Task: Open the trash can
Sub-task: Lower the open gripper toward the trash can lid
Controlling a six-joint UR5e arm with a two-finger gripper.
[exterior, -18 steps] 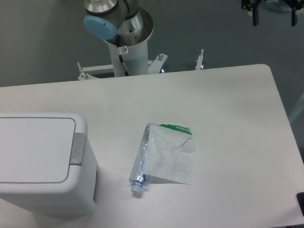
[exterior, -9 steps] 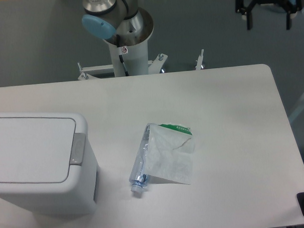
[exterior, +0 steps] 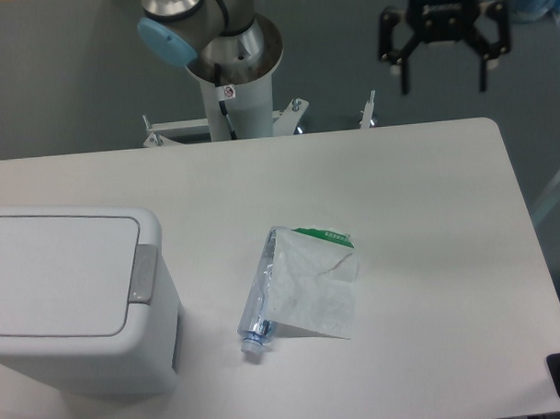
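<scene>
Gripper (exterior: pixel 445 73) hangs above the table's (exterior: pixel 427 213) far edge, fingers spread wide, holding nothing. Bin (exterior: pixel 71 299) sits at near left corner, lid flat down. Paper bag (exterior: pixel 312 282) with bottle (exterior: pixel 257 332) lies mid-table, apart from bin.

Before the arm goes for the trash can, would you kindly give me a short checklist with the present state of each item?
1. Two-finger black gripper open and empty: ok, fingers spread, nothing between them.
2. Large white boxy plastic trash can upright on the white table: ok.
3. Flat white lid closed: ok, so opening is not yet done.
4. Grey rectangular push tab unobstructed: ok, nothing lies on it.
5. White-and-green paper bag with clear plastic bottle apart from the can: ok.
6. Gripper near the tab: not ok, it hangs beyond the table's far edge.
</scene>
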